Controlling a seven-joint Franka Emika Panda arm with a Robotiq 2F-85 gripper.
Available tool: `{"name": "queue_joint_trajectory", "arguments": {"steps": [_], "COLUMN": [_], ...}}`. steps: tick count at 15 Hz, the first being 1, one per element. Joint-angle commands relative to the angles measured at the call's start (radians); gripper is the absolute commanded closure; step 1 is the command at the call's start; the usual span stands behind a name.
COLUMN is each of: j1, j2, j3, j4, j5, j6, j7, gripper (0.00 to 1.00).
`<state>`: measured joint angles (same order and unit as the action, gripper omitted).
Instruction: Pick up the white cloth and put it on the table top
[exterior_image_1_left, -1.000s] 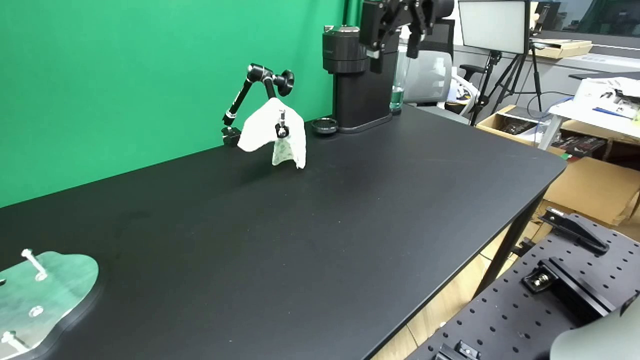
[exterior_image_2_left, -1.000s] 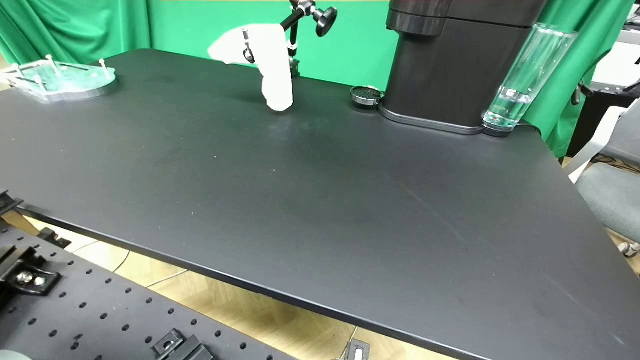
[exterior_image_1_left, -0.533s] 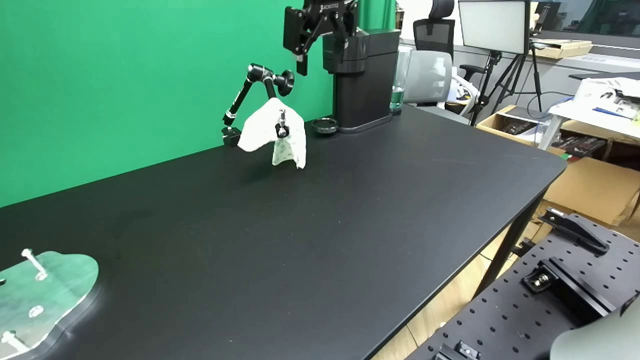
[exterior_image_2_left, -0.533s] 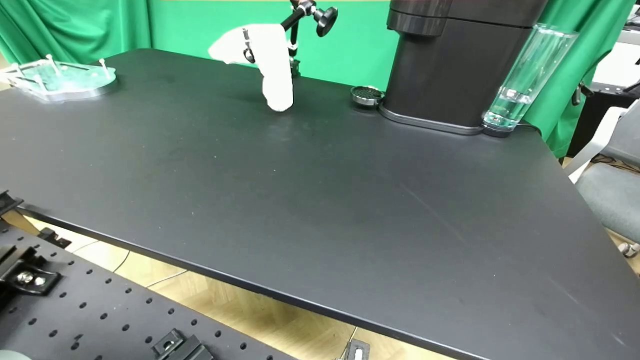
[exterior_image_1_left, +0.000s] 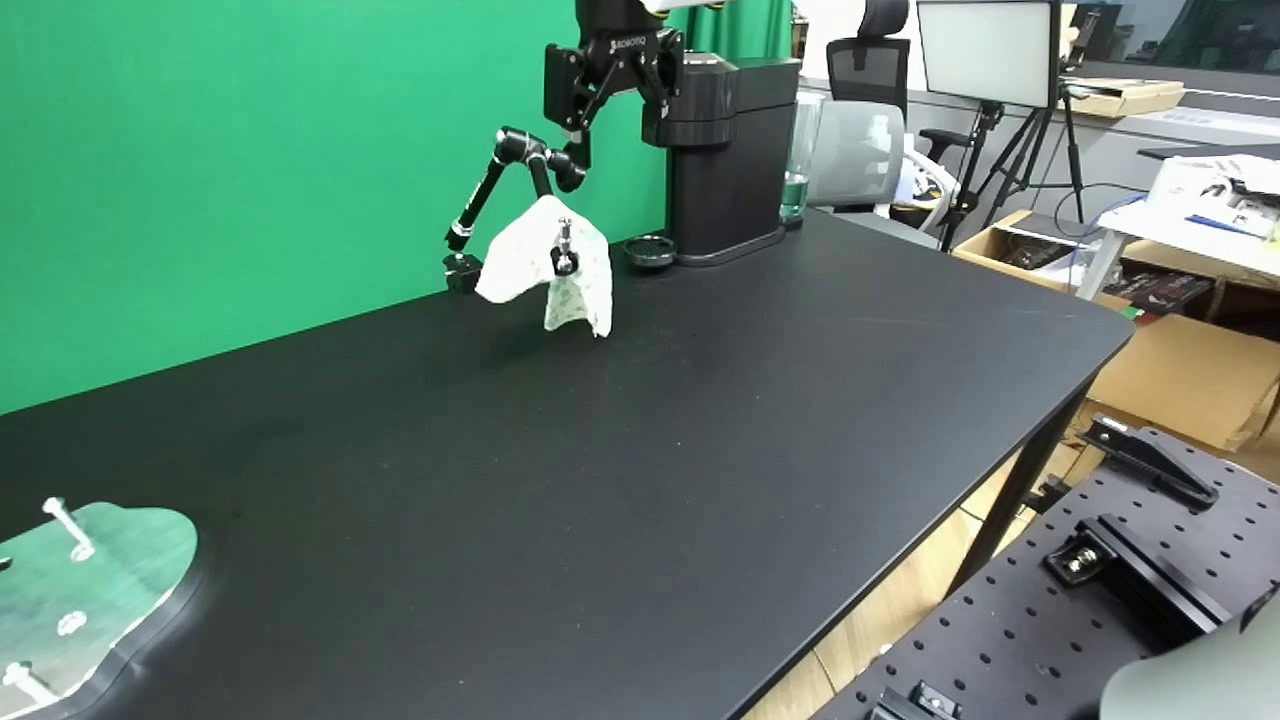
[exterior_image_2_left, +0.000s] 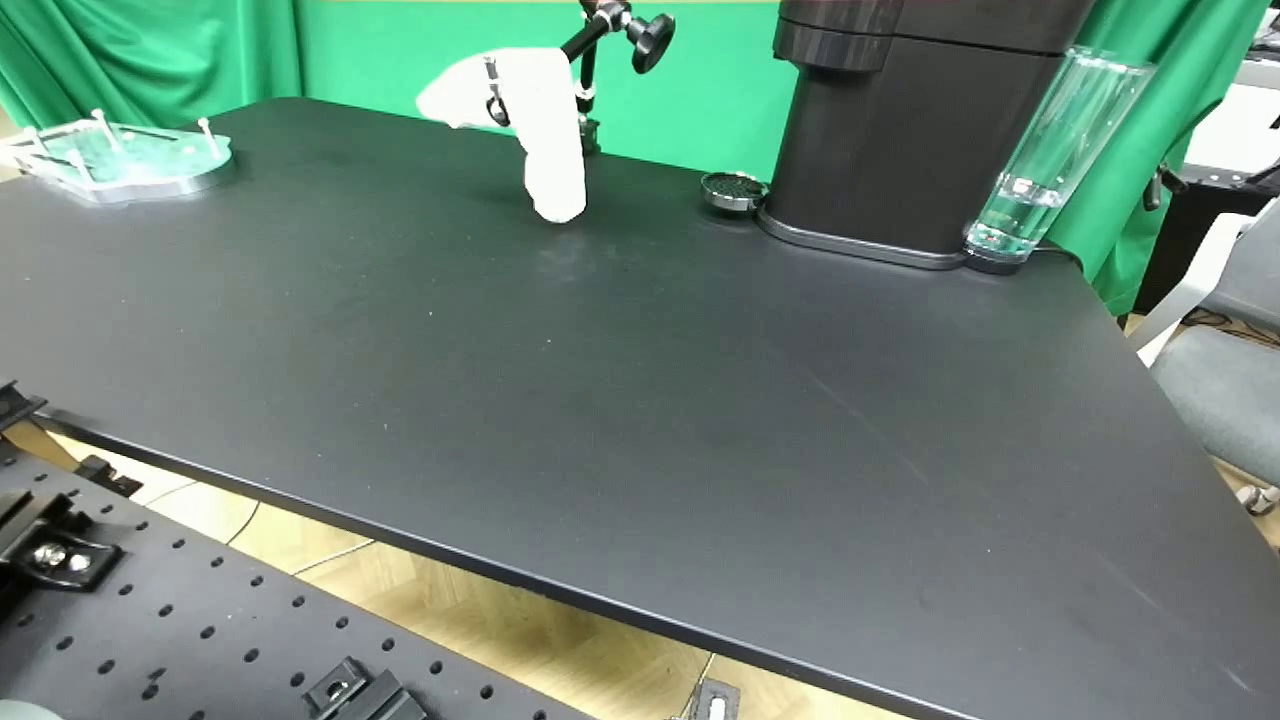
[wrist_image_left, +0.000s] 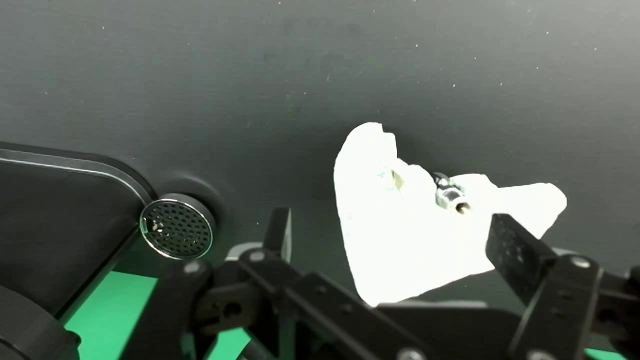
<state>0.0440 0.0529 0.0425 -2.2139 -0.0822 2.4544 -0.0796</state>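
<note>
The white cloth (exterior_image_1_left: 525, 250) hangs draped over a black jointed stand arm (exterior_image_1_left: 515, 150) at the back of the black table (exterior_image_1_left: 620, 480). It also hangs there in an exterior view (exterior_image_2_left: 545, 100), its lower end just above or at the table surface. My gripper (exterior_image_1_left: 618, 128) is above the cloth, slightly toward the coffee machine, and points down. In the wrist view my gripper (wrist_image_left: 392, 219) is open and empty, with the cloth (wrist_image_left: 410, 240) below and between the fingers. A metal stud (wrist_image_left: 452, 197) of the stand pokes out at the cloth. The gripper is out of view in an exterior view.
A tall black coffee machine (exterior_image_1_left: 715, 190) stands beside the cloth, with a round metal drip tray (wrist_image_left: 177, 227) at its foot and a clear water container (exterior_image_2_left: 1050, 170) behind. A clear board with white pegs (exterior_image_2_left: 150, 155) lies at the table's far end. A green wall (exterior_image_1_left: 300, 150) backs the table.
My gripper has moved left in an exterior view, from in front of the coffee machine to above the cloth, and slightly lower over the last half second. The cloth has not moved.
</note>
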Motion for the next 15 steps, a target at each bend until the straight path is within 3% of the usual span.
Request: {"name": "queue_joint_trajectory", "arguments": {"steps": [1,13,14,15], "j1": [0.005,0.030,0.028,0.031], "j2": [0.042,0.216,0.227,0.236], "j3": [0.004,0.003,0.007,0.005], "j4": [0.024,0.127,0.136,0.143], "j5": [0.013,-0.010,0.004,0.001], "j6": [0.038,0.154,0.153,0.158], "j7": [0.044,0.073,0.067,0.073], "gripper": [0.00,0.00,0.25,0.25]}}
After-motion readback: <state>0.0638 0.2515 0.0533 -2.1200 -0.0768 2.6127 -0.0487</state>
